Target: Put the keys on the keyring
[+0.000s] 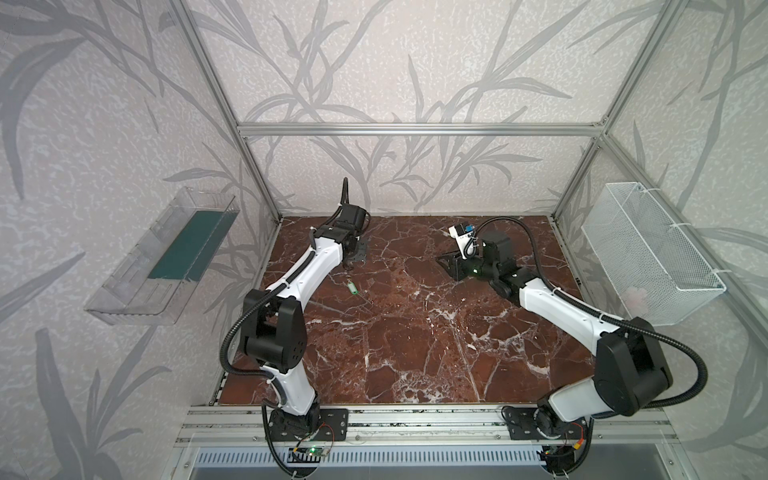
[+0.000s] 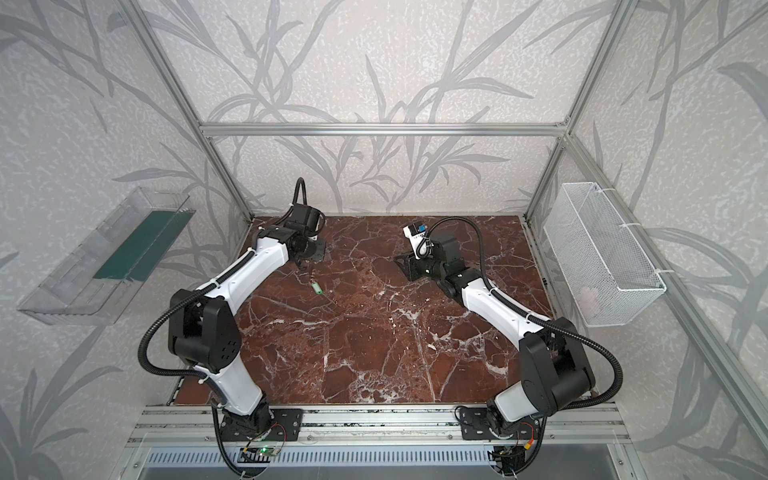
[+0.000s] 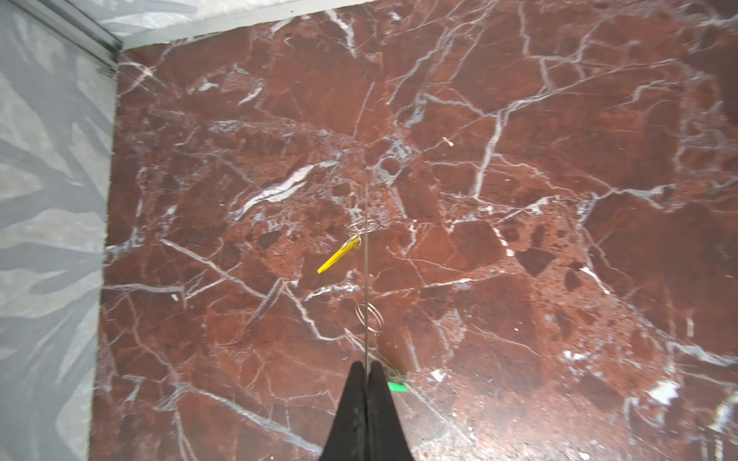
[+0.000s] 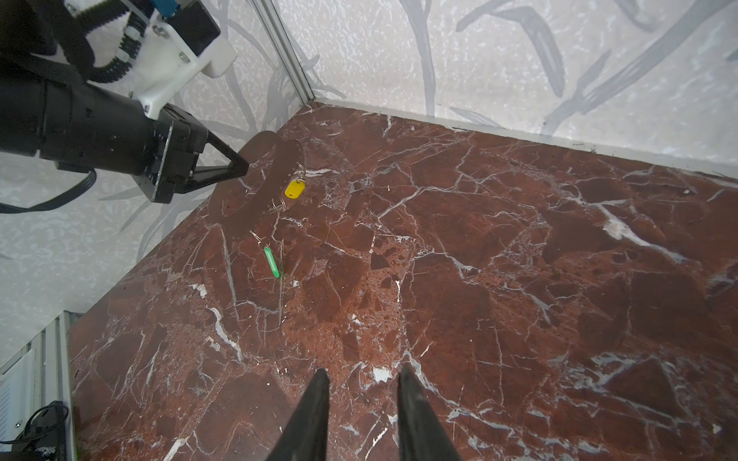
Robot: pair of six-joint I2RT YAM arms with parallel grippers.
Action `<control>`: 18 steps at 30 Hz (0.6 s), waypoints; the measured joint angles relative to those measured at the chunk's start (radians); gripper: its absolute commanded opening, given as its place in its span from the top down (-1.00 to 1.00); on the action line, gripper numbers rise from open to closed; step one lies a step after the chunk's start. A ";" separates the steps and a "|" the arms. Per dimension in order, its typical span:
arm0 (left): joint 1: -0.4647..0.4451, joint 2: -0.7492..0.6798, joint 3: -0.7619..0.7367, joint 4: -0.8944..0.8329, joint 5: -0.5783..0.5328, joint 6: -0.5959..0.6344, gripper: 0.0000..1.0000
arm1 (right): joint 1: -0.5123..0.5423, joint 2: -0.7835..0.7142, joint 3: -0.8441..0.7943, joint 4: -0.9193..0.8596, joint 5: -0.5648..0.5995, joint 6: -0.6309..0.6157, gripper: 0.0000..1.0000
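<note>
Marble table (image 4: pixel 519 239): only wrist views show the yellow key (image 4: pixel 294 188).

The left pincer (image 3: pixel 365 369) hides most of the green key tag (image 3: pixel 396 386).

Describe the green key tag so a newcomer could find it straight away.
On the red-brown marble tabletop, look left of centre, just in front of the left arm's black fingers, shut on a thin metal wire. The small oblong green plastic key tag lies there, a small metal ring at one end; its neighbour, nearer the fingers, is a yellow plastic key tag.
</note>
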 measured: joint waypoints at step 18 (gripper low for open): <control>-0.063 0.209 0.172 -0.078 -0.054 -0.021 1.00 | -0.013 -0.005 -0.016 0.001 0.002 -0.004 0.39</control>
